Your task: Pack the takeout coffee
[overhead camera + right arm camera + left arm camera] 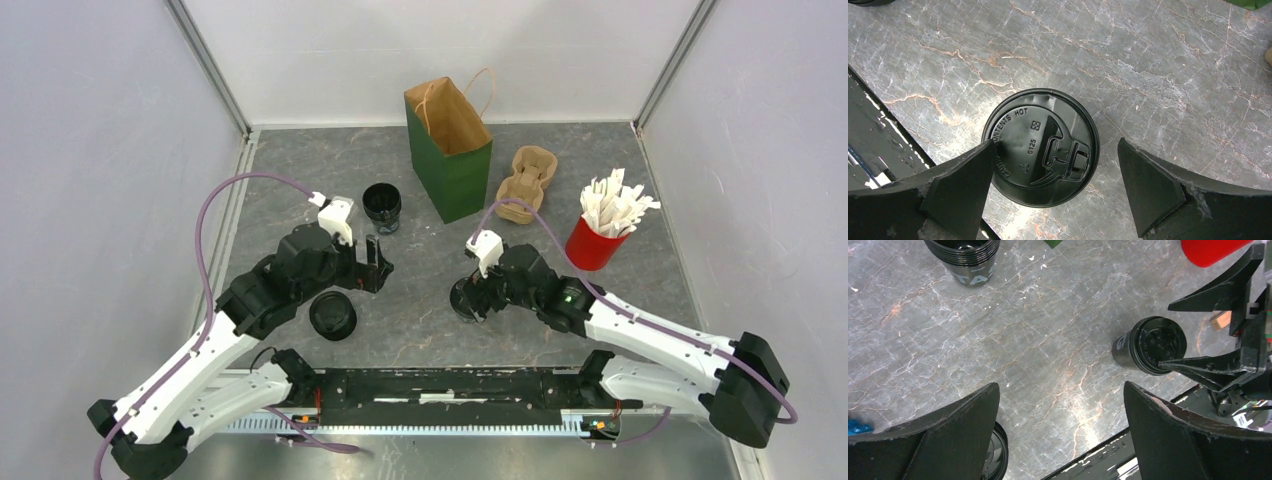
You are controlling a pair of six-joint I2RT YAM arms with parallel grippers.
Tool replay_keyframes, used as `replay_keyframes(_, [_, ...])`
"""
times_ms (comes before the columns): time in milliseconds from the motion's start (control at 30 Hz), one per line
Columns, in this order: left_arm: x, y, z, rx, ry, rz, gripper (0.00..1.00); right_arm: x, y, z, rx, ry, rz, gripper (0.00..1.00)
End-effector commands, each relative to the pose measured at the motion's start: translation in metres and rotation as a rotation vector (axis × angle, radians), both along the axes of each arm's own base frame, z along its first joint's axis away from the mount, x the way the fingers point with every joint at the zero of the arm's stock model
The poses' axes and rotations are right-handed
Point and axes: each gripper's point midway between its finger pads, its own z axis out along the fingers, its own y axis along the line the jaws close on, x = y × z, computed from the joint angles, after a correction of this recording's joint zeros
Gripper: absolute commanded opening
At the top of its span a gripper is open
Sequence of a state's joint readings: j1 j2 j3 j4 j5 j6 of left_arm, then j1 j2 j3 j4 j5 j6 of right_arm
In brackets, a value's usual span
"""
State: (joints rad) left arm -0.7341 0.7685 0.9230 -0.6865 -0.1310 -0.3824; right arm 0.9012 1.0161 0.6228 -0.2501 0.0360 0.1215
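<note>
Closest to the arm bases, just behind and to the left of the left gripper point(1060, 390), lies a round black plastic lid point(332, 315). Whether a cup sits under it cannot be told. The left gripper stands wide, holds nothing, and hangs over bare grey marbled worktop point(1048, 330).

Directly under the right gripper point(1055, 145) stands a small black disposable cup with a round black plastic lid point(1148, 342), upright on the worktop. This gripper is also spread wide, one finger on each side of the lid. The fingers point(1168, 195) look clear of the cup's wall, so nothing is held.

Judged from this, the step in hand is the pick-up of this lidded coffee; no cup has been packed yet. The next move calls for the right gripper to drop lower around the cup body and close gently below the lid rim, since thin paper walls may crush and the lid may pop.

Beyond the left gripper stands a nested stack of black lidless cups point(381, 205). Well beyond the right gripper stands the tall green paper bag with twine handles point(448, 150), its mouth open. To that gripper's far right lie the tan moulded-pulp cup carrier point(527, 183) and the red cup of white packets point(595, 243).
</note>
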Motion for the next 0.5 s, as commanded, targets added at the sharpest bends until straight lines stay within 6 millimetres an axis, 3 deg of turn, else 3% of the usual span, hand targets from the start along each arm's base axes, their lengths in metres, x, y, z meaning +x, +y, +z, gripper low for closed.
replay_keyframes(0, [0.008, 0.007, 0.007, 0.043, -0.081, 0.0, 1.0, 0.009, 0.011, 0.021, 0.02, -0.058, 0.007, 0.98])
replay_keyframes(233, [0.007, 0.01, 0.003, 0.056, -0.077, 0.005, 1.0, 0.009, 0.013, 0.021, 0.004, -0.072, 0.009, 0.98])
replay_keyframes(467, [0.007, 0.013, 0.004, 0.057, -0.086, 0.013, 1.0, 0.009, 0.018, 0.036, 0.017, -0.081, 0.026, 0.98])
